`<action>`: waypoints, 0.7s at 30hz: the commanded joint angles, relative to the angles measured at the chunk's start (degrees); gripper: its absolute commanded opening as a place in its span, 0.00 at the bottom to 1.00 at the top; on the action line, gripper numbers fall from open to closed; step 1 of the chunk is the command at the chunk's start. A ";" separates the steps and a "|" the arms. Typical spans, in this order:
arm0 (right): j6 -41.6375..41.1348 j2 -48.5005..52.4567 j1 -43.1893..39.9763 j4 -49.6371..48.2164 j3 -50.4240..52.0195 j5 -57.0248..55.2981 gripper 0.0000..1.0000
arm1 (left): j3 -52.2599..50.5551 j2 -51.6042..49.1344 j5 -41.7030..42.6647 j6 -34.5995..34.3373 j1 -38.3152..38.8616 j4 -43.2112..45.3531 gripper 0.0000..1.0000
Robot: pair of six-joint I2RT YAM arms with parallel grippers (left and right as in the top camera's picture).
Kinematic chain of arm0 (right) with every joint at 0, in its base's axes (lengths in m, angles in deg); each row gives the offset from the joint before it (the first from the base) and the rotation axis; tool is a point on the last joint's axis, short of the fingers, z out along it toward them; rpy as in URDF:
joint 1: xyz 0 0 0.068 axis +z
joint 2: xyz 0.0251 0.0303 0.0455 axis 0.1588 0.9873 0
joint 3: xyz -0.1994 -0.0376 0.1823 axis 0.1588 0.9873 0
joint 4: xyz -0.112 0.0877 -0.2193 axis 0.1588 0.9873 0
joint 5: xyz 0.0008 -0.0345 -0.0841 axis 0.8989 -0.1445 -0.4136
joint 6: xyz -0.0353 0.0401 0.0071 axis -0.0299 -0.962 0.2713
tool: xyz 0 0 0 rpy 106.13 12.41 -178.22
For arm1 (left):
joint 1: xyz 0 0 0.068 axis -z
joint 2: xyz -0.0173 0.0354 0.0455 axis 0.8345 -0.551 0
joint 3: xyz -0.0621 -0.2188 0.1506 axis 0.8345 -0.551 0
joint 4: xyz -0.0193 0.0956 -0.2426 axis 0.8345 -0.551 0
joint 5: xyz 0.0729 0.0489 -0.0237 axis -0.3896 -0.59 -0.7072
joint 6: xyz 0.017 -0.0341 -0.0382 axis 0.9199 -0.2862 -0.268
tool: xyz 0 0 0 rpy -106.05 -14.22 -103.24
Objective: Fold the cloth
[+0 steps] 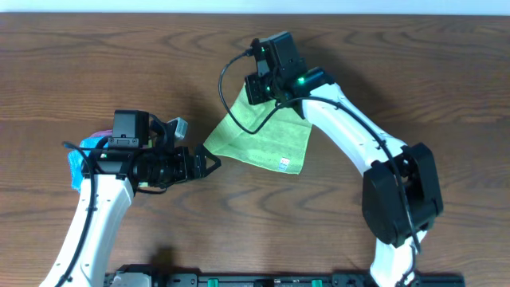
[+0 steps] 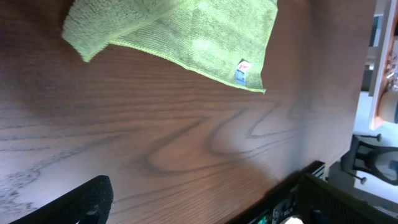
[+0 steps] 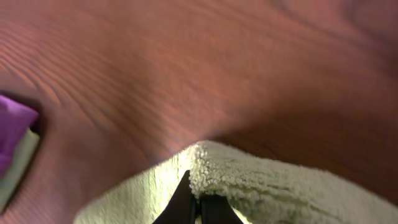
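Observation:
The lime-green cloth (image 1: 263,137) lies on the wooden table, partly folded, with its white tag (image 1: 284,165) near the front right corner. My right gripper (image 1: 256,89) is shut on the cloth's far corner and holds it lifted; the right wrist view shows the pinched edge (image 3: 205,171) between the closed fingers. My left gripper (image 1: 209,163) is open and empty, just left of the cloth's near-left corner. The left wrist view shows the cloth (image 2: 186,31) and tag (image 2: 242,72) ahead of the spread fingers (image 2: 199,205).
A blue and a pink folded cloth (image 1: 84,155) lie at the left, under my left arm. The pink one shows at the left edge of the right wrist view (image 3: 12,124). The table's front rail (image 1: 279,279) runs along the bottom.

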 commanded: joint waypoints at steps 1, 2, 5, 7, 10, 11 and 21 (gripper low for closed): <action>-2.49 1.81 0.94 -1.55 -0.85 0.02 0.01 | 0.72 0.79 -1.29 2.34 0.28 -0.26 0.95; -2.86 2.71 1.05 -2.08 -0.85 0.02 0.01 | 0.72 0.79 -1.36 2.36 0.28 -0.26 0.95; -3.45 4.94 1.42 -3.72 -0.85 0.02 0.01 | 0.72 0.79 -3.30 2.56 0.28 -0.50 0.95; -4.09 6.43 1.66 -5.09 -0.92 0.04 0.01 | 0.72 0.79 -4.66 3.43 0.28 -0.85 0.95; -4.96 8.35 2.01 -7.13 -1.53 0.04 0.01 | 0.72 0.76 -6.49 3.82 0.28 -1.40 0.95; -4.96 8.94 2.16 -7.63 -1.99 0.04 0.01 | 0.72 0.76 -6.88 3.82 0.28 -1.53 0.95; -4.92 19.02 3.45 -7.58 -14.78 0.02 0.01 | 0.72 0.76 -7.26 4.46 0.28 -1.79 0.95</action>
